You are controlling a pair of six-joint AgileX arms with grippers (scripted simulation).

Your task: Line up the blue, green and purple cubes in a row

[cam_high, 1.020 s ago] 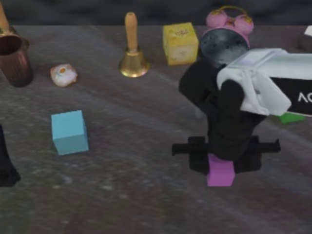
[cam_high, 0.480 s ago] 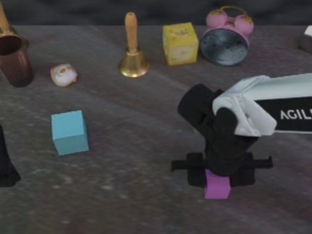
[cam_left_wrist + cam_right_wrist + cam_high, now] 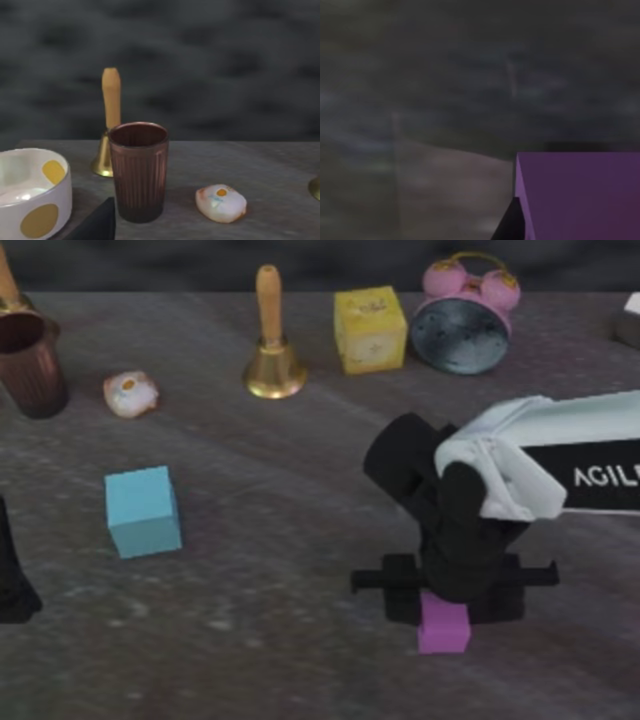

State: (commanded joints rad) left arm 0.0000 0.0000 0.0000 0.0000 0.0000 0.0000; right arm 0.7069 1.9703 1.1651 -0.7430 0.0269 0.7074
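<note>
The light blue cube (image 3: 143, 510) rests on the table at the left. At the front right, the small purple cube (image 3: 444, 628) sits low between the black fingers of my right gripper (image 3: 445, 610), which is shut on it. In the right wrist view the purple cube (image 3: 580, 195) fills the corner, with one dark finger (image 3: 511, 225) against its side. The green cube is hidden behind my right arm. My left gripper (image 3: 12, 590) is parked at the left edge, open, with one finger (image 3: 97, 225) showing in its wrist view.
Along the back stand a copper cup (image 3: 30, 365), a brass bell (image 3: 272, 365), a yellow cube with pale markings (image 3: 371, 330) and a pink alarm clock (image 3: 465, 325). A small white object with an orange spot (image 3: 130, 393) lies near the cup. A white, yellow-spotted bowl (image 3: 30, 200) is beside it.
My right arm has swung toward the front and sunk lower, carrying the purple cube slightly nearer the front edge. It now uncovers the clock and covers the green cube.
</note>
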